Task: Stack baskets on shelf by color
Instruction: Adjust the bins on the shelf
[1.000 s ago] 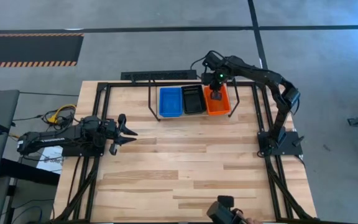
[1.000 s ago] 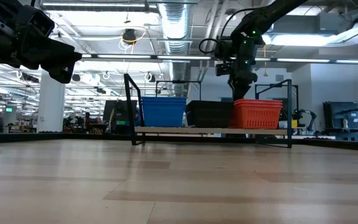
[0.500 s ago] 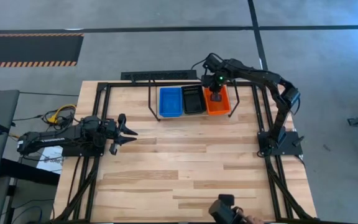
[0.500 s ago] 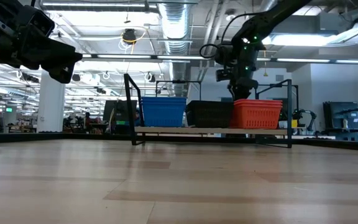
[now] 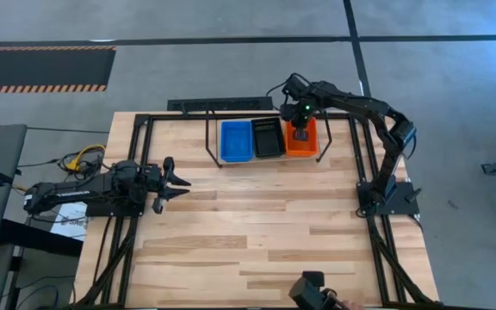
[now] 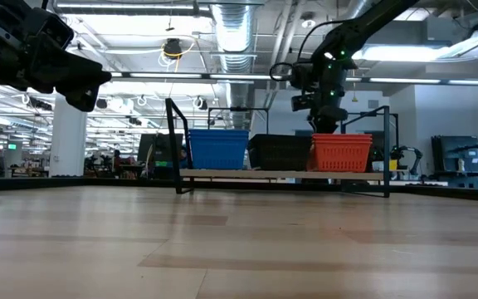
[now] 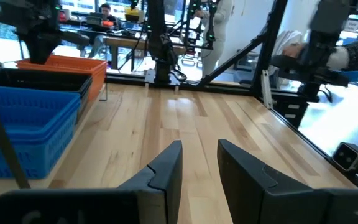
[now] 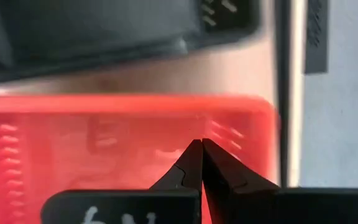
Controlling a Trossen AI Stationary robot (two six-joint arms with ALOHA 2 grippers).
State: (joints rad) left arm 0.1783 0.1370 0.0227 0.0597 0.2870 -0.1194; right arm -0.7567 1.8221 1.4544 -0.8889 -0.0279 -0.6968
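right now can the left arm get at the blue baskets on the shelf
Probably yes. The left end effector waits over bare table, and nothing lies between it and the blue baskets; the right end effector is over the red-orange stack.

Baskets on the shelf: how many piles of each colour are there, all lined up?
blue pile: 1
black pile: 1
red-orange pile: 1
Total: 3 piles, side by side. How many baskets sit inside each pile cannot be told from here.
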